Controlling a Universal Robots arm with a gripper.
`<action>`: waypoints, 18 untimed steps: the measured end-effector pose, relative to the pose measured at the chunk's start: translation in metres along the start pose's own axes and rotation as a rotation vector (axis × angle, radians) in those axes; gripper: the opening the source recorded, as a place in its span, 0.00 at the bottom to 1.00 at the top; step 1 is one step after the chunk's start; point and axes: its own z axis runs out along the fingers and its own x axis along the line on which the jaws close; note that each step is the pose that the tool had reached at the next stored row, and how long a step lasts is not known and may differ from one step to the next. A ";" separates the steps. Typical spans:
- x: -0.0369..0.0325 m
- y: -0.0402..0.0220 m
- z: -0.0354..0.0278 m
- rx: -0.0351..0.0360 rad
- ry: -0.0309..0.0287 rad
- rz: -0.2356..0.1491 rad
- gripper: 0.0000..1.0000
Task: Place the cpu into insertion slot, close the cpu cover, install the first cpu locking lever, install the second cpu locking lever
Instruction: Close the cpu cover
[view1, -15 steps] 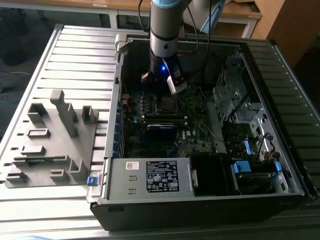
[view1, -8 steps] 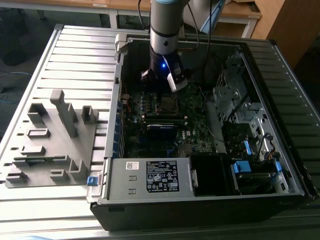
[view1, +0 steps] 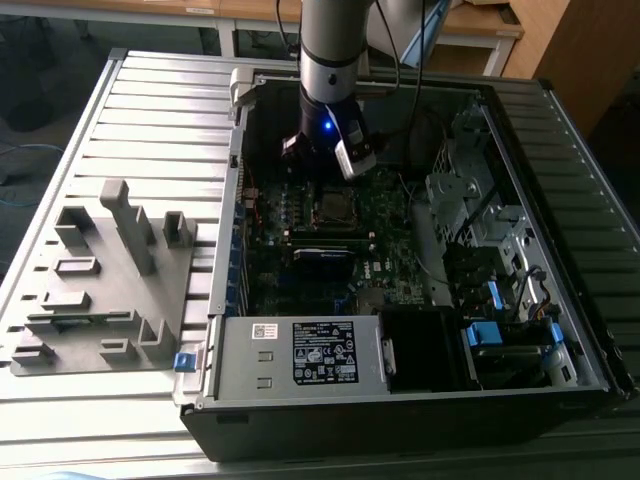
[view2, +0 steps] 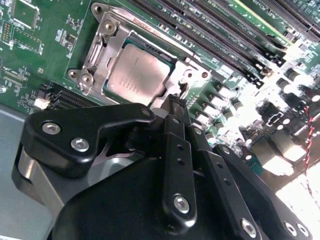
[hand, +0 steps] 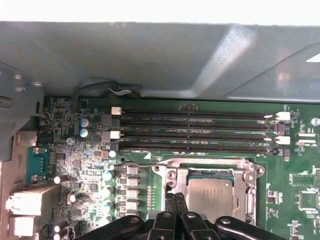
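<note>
The black hand (view2: 175, 106), fingertips together, sits at the edge of the thin silver cpu cover (view2: 102, 50). The flat grey-silver square cpu (view2: 134, 75) lies just beyond its tips.

Counts: singles, apart from the memory slots (hand: 195, 125).
One arm (view1: 330, 50), one gripper (hand: 175, 199), one open case (view1: 400, 425) on one slatted table (view1: 160, 110), one green board (hand: 295, 165), one cpu (hand: 210, 196), one cover (hand: 210, 163), four long black memory slots side by side, one power supply (view1: 300, 352) at the case's edge, one grey jig (view1: 100, 290) on the table.

Workshop — slatted bench (view1: 150, 110), open computer (view1: 400, 425)
</note>
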 end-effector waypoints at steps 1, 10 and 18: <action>0.0001 0.0000 0.0000 0.0000 -0.0012 0.000 0.11; -0.0032 -0.0001 0.0005 0.0009 -0.0366 -0.002 0.11; -0.0121 -0.0002 0.0011 0.0119 -0.0407 0.066 0.11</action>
